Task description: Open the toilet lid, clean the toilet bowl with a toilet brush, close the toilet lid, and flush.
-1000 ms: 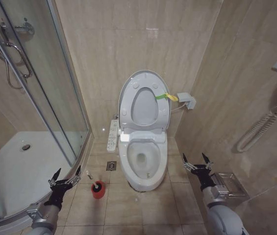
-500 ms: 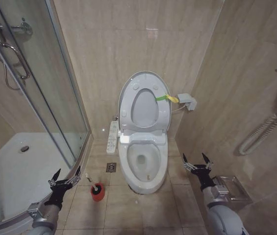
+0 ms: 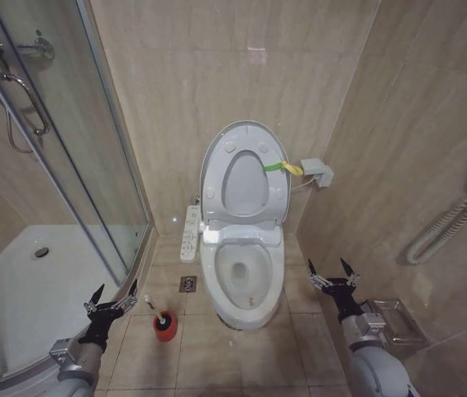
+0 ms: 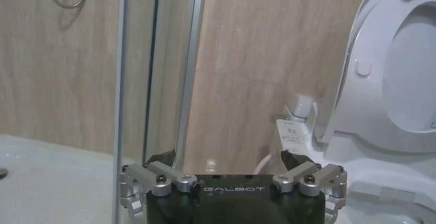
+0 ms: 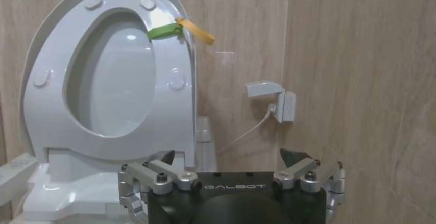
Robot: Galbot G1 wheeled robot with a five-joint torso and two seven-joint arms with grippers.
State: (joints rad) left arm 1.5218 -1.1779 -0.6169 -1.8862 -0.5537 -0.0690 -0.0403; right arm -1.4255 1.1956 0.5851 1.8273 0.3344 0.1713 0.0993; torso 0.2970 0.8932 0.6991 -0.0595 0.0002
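Nearest the camera, both grippers hang low with nothing in them. The left gripper (image 3: 111, 298) sits at the lower left by the shower's curved base, its fingers spread apart. The right gripper (image 3: 331, 274) is at the lower right, beside the tiled wall, its fingers also spread wide.

Just beyond the left gripper, the brush (image 3: 159, 315) stands in a red cup (image 3: 165, 328) on the floor, its white handle up, near the bowl's left side but apart from it.

The bowl (image 3: 241, 277) stands in the middle, uncovered. A white button panel (image 3: 190, 230) runs along its left side.

Farthest back, the lid (image 3: 244, 172) stands upright against the wall, with the seat raised against it. A yellow-green strap (image 3: 279, 166) hangs at its right edge.
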